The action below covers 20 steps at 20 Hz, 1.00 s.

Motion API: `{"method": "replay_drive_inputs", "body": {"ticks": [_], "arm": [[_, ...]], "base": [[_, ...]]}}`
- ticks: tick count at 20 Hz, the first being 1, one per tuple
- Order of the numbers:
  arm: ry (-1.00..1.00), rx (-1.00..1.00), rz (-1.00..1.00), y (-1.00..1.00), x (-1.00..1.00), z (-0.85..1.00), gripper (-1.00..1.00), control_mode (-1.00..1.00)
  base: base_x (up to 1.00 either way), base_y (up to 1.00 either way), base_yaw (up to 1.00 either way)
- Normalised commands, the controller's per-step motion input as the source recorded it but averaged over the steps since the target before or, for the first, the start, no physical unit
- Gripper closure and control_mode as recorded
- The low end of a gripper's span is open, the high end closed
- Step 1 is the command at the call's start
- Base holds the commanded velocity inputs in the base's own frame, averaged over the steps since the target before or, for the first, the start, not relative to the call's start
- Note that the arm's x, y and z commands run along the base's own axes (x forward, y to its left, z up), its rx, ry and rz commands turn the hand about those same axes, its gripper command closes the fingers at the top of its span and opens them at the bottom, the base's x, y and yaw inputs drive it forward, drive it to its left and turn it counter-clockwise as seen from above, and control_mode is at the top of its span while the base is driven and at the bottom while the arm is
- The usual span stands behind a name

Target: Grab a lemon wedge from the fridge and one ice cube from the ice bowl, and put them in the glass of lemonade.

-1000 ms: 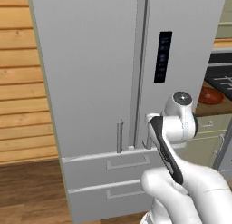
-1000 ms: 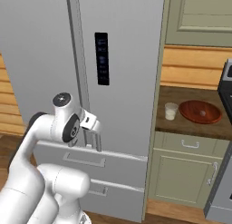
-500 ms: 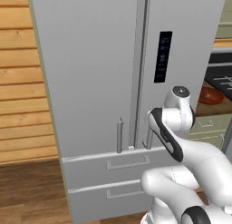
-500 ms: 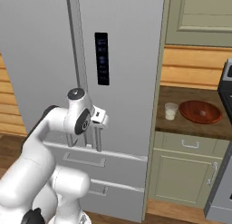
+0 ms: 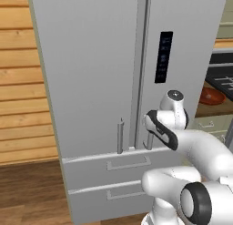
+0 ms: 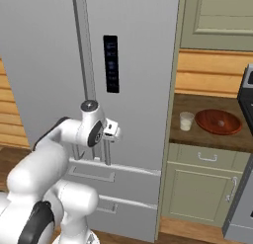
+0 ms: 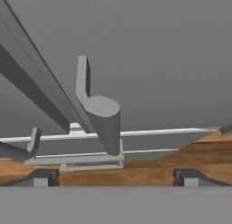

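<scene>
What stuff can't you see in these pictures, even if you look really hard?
- The lemon wedge: hidden behind the shut doors of the fridge, both base views.
- Ice in the ice bowl: too small to tell, right base view.
- The tool against the door handle: hand view leaves contact unclear.
- The fridge's top: cut off by the edge.

White rounded arm (image 5: 200, 149), dark joint bands

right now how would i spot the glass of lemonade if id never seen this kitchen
Start at the tall grey fridge; the wooden counter sits just to its right. The glass of lemonade stands there: small, clear, holding pale liquid, beside the much wider reddish-brown ice bowl.
</scene>
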Motion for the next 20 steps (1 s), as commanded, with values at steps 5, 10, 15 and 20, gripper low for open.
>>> {"method": "replay_drive_inputs", "body": {"ticks": [5,10,15,20], "arm": [[0.00,0.00,0.00,0.04,0.37,-0.41,-1.00,-1.00],[0.00,0.00,0.00,0.00,0.36,-0.36,-1.00,-1.00],[0.00,0.00,0.00,0.00,0.46,-0.31,-1.00,-1.00],[0.00,0.00,0.00,0.00,0.37,-0.21,-1.00,-1.00]], "base": [[0.00,0.00,0.00],[0.00,0.00,0.00],[0.00,0.00,0.00],[0.00,0.00,0.00]]}}
